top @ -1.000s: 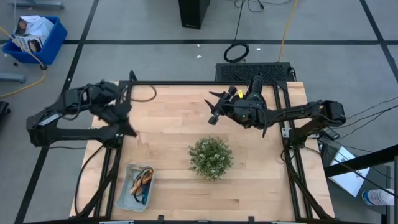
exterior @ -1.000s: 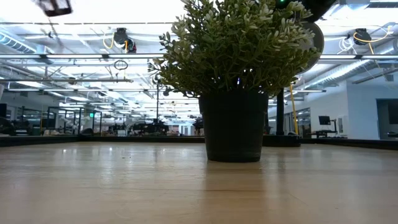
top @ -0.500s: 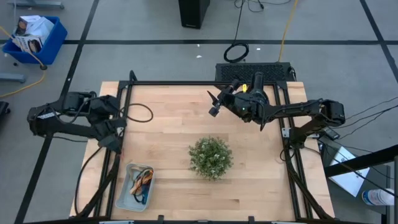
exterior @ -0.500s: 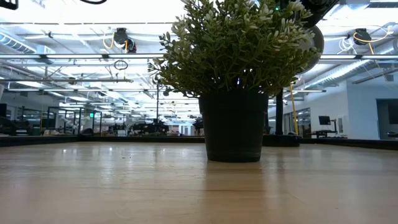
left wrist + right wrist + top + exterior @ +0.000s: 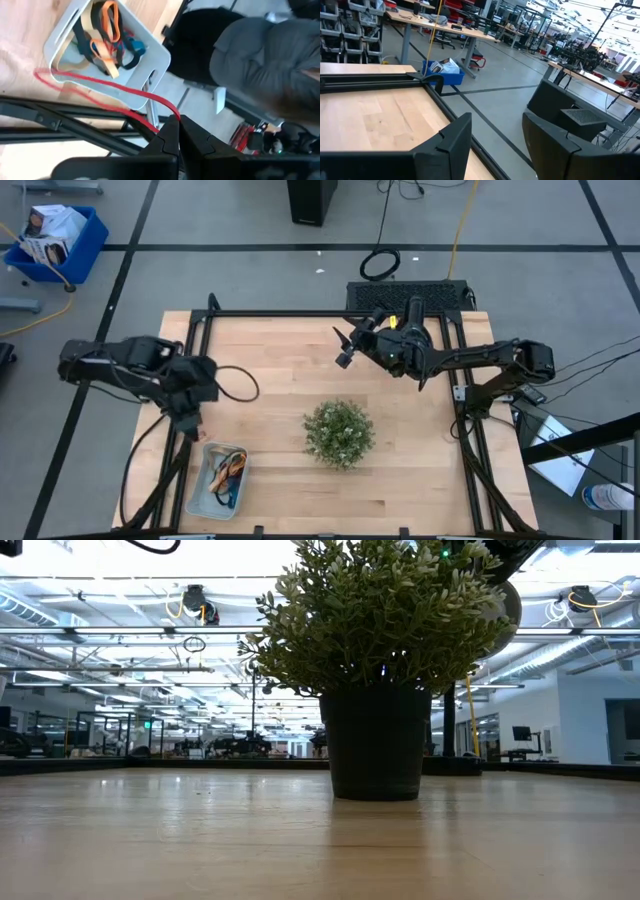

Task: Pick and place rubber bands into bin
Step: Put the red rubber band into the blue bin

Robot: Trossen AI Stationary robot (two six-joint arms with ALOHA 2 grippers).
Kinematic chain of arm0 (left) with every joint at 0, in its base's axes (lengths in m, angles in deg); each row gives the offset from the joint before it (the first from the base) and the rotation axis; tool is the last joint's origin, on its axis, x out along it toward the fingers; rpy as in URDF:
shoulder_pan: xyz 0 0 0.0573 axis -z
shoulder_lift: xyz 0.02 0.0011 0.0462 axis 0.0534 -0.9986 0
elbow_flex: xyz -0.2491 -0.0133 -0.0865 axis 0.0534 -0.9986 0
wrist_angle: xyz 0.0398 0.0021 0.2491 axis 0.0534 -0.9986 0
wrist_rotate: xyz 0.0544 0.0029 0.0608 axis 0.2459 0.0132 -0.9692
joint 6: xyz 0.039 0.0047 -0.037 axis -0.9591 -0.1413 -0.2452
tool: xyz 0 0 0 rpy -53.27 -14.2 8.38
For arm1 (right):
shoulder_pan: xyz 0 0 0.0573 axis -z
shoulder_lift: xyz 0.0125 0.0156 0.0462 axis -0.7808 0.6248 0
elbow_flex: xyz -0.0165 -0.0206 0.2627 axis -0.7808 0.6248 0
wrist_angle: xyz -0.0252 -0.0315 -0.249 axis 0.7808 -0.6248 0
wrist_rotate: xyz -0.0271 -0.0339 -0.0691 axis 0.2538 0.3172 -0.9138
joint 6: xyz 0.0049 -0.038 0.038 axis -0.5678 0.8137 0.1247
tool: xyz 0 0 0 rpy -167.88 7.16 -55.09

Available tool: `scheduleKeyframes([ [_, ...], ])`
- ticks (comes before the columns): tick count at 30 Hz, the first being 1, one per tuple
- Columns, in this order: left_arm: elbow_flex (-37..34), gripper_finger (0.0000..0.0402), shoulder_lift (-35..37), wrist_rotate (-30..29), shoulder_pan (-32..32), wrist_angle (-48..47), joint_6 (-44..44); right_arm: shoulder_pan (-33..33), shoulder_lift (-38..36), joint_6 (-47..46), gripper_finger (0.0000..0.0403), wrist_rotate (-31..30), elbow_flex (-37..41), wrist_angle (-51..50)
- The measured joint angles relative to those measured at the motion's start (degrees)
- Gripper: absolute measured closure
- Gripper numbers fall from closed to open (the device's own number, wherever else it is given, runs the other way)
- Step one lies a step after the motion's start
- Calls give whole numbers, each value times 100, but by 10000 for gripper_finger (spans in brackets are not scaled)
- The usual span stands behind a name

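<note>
Left arm: seen from overhead, it reaches in from the table's nine o'clock edge, bent across the black frame rail.
Left gripper [image 5: 176,134]: fingers clenched tight on a red rubber band [image 5: 100,85], which stretches from the fingertips as a long thin loop across the rim of the bin. From above, the left gripper [image 5: 190,420] hangs just past the bin's twelve o'clock end.
Bin [image 5: 203,498]: a pale, shallow tray with rounded corners, lying near the table's seven o'clock corner, well apart from the plant. In the left wrist view the bin [image 5: 152,52] shows a slot handle at each end.
Rubber bands in the bin [image 5: 226,472]: a small tangle of orange, tan, blue and dark loops. The left wrist view shows them piled together [image 5: 107,35] against the tray floor.
Table [image 5: 270,365]: light wooden top framed by black rails.
Plant [image 5: 340,432]: a small leafy green bush in a dark pot, standing upright a little toward five o'clock of the table's middle. In the low view the plant [image 5: 380,630] fills the centre.
Right gripper [image 5: 342,348]: jaws only partly open, holding nothing, raised over the table toward twelve o'clock of the plant. In its own wrist view the right gripper [image 5: 495,140] looks past the table's edge.
Right arm: it comes in from the three o'clock edge.
</note>
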Motion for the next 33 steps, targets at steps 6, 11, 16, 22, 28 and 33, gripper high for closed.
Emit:
scheduleKeyframes([
  [6, 0, 398, -509, 99, 489, 177, -67, -53, 0, -187, 234, 7, -1, 1],
  [11, 0, 398, -691, 139, 866, 568, 75, -460, 0, 736, 234, 7, -2, 57],
  [16, 0, 397, -773, 27, 1108, 925, 356, -1056, -2, 1382, 234, 4, -7, 487],
  [22, 0, 397, -999, -43, 1355, 960, 469, -1438, -2, 1561, 234, -293, -7, 604],
  [28, 0, 394, -1302, -88, 1520, 1052, 252, -1467, -2, 1473, 234, -482, -7, 611],
  [33, 0, 398, -1556, -163, 1612, 1049, 209, -1467, -2, 1464, 234, -472, -7, 608],
])
